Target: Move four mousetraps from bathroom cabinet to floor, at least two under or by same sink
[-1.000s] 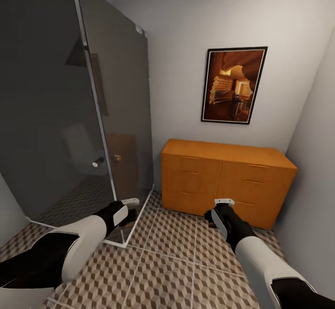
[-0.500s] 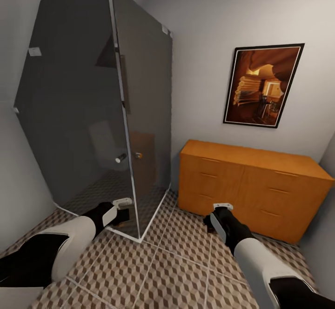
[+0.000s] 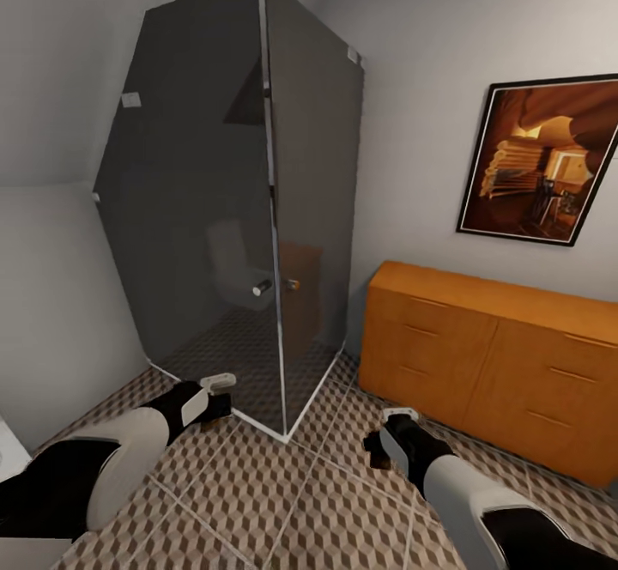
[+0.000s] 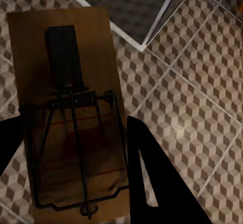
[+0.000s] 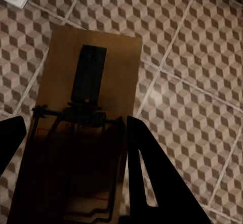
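Observation:
In the left wrist view a brown wooden mousetrap with a dark wire spring sits between the dark fingers of my left gripper, which is shut on it above the cube-patterned bathroom floor. A second mousetrap is clamped the same way in my right gripper. In the head view my left gripper hangs by the shower's corner. My right gripper hangs over the floor in front of the orange-brown cabinet, whose drawers are closed.
A tall dark-glass shower enclosure with a white base rim fills the corner left of the cabinet. A framed picture hangs above the cabinet. A grey wall closes the left side, with the edge of a white toilet at its foot.
The head view has swung left, so shower and cabinet sit further right in the picture. Both grippers still hold their mousetraps low over the floor.

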{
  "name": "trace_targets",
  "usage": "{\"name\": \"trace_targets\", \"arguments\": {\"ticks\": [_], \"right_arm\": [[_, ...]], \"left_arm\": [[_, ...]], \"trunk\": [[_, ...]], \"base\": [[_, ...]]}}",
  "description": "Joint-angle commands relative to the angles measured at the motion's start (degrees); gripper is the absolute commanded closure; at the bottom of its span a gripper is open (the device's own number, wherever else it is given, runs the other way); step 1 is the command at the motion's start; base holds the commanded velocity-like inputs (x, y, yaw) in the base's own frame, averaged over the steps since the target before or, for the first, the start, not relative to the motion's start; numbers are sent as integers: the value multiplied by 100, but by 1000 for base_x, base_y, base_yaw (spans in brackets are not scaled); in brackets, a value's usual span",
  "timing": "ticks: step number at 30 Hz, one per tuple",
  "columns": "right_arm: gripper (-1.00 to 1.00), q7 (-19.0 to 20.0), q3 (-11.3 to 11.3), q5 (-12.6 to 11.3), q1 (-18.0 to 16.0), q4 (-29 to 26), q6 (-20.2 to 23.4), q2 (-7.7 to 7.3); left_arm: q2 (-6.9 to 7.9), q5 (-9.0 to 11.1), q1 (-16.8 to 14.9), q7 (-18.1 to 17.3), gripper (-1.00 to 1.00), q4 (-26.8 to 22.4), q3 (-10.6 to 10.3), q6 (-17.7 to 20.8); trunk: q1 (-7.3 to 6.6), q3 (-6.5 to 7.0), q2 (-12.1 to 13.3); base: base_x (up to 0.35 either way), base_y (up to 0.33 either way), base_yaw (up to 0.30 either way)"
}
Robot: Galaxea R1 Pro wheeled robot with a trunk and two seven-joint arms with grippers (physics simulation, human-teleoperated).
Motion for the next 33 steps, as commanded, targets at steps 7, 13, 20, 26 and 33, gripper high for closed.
{"name": "trace_targets", "arguments": {"ticks": [7,13,20,26,33], "right_arm": [[100,-26,31,-47,20,103,-43,21],[100,-25,31,-39,22,101,-45,20],[100,-25,31,-46,23,104,-45,48],[100,-25,31,-47,23,107,-45,91],[100,-25,31,-53,23,109,-45,99]], "left_arm": [[188,30,103,5,100,-4,-37,22],[212,22,118,4,100,-5,-38,24],[209,34,117,6,100,-2,-44,29],[208,39,118,6,100,-2,-42,30],[213,40,119,18,100,-2,-40,30]], "trunk": [[3,-12,-12],[3,-12,-12],[3,-12,-12],[3,-12,-12],[3,-12,-12]], "base": [[0,0,285],[0,0,285],[0,0,285],[0,0,285],[0,0,285]]}}
